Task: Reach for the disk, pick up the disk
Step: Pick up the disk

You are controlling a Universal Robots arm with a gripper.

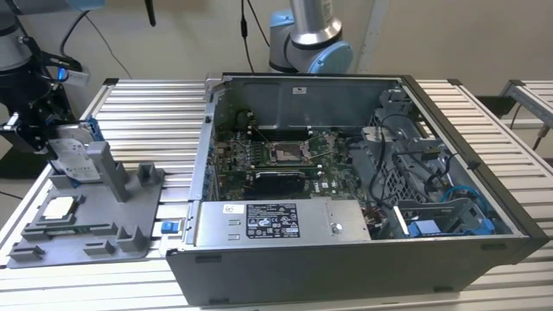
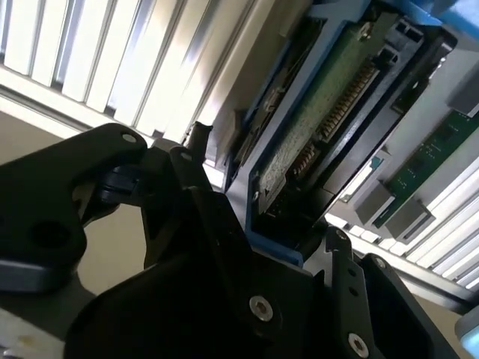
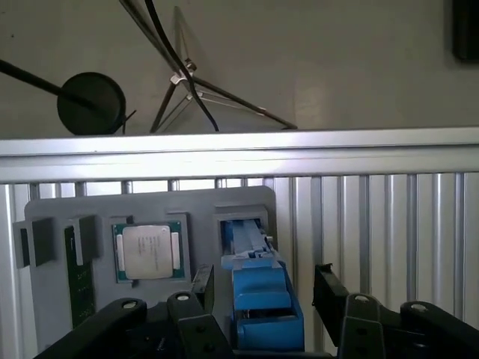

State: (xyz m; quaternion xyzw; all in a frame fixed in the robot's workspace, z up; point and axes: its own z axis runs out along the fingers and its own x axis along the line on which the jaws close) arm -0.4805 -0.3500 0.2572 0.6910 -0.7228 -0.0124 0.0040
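The gripper (image 3: 263,278) is cut off by the frame edge in both wrist views, and the lower end of the disk (image 3: 262,307) is lost behind its black body. Its fingers (image 3: 325,288) stand apart, one on each side of the disk with a slim gap showing on both sides, gripping nothing. The disk stands upright between them in a slot of the grey tray (image 3: 75,206). Just beside the gripper, a chip (image 3: 147,250) lies in a square pocket and a memory stick (image 3: 77,284) in a groove. Well apart sits the open computer case (image 1: 346,272)
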